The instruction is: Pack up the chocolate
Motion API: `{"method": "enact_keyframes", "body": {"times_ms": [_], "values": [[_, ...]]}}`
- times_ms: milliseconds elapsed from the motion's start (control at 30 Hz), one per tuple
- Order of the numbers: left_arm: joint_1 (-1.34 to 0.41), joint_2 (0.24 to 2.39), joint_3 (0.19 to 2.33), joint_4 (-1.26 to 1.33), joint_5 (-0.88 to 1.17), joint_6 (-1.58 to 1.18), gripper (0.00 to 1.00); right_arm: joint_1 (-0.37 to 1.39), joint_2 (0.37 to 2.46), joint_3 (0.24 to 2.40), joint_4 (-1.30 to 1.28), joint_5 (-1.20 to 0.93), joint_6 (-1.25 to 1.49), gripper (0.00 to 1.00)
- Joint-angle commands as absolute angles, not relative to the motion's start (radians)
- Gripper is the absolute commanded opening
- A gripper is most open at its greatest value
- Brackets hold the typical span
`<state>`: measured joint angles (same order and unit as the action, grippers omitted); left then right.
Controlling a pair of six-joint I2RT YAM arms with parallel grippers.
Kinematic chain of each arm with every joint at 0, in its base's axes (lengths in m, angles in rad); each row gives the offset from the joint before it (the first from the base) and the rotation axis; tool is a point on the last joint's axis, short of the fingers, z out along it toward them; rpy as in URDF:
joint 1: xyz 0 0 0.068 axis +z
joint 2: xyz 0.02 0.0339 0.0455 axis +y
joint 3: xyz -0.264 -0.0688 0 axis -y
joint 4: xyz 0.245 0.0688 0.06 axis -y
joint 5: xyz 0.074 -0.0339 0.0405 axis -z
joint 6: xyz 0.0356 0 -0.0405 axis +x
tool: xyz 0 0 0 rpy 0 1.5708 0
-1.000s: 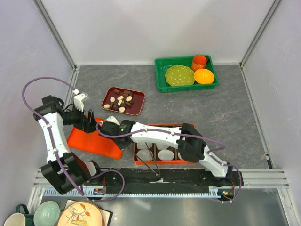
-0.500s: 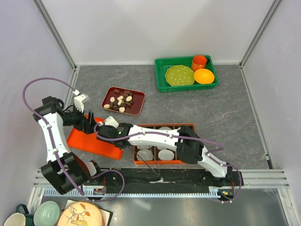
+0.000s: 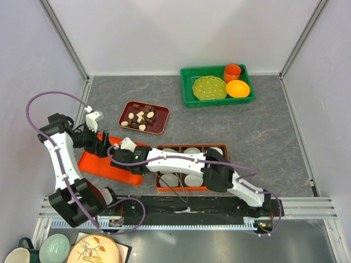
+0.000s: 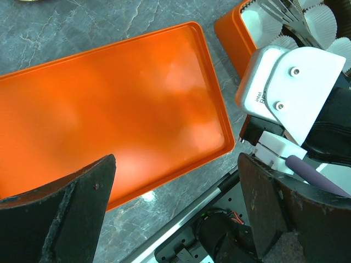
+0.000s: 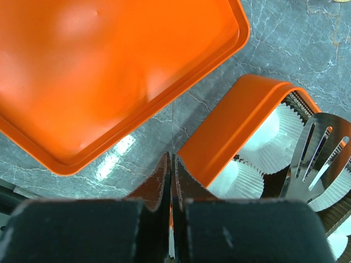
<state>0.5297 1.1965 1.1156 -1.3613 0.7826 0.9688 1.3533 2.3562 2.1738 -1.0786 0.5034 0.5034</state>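
Your left gripper point(image 4: 175, 164) is wide open and empty, the flat orange plastic tray point(image 4: 109, 104) under its fingers point(image 4: 60, 219) (right gripper point(image 5: 170, 164) is pinched shut on one thin arm of the metal tongs).

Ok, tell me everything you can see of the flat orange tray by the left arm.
The tray is bright orange, glossy like plastic, rectangular with rounded corners and a low raised rim. It is empty and seems to lie flat on the grey table, left of the box, with a strip of table between them. The open left gripper hovers over it. The shut right gripper is beside its edge, over that strip.
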Motion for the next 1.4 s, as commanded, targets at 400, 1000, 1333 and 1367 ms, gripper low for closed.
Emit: {"method": "enact_keyframes", "body": {"times_ms": [400, 1000, 1333, 1367], "values": [[0.543, 1.186, 1.184, -1.382, 0.867, 0.994, 0.99, 1.493, 2.212, 2.108, -0.832, 0.384, 0.337, 0.0], [0.574, 1.181, 1.364, -1.307, 0.993, 0.801, 0.99, 1.39, 2.003, 1.839, -0.666, 0.259, 0.39, 0.0], [0.637, 1.196, 1.391, -1.296, 0.976, 0.802, 0.99, 1.381, 2.083, 1.844, -0.632, 0.216, 0.359, 0.0], [0.64, 1.2, 1.393, -1.308, 0.976, 0.81, 0.99, 1.378, 2.08, 1.832, -0.617, 0.215, 0.354, 0.0]]}}
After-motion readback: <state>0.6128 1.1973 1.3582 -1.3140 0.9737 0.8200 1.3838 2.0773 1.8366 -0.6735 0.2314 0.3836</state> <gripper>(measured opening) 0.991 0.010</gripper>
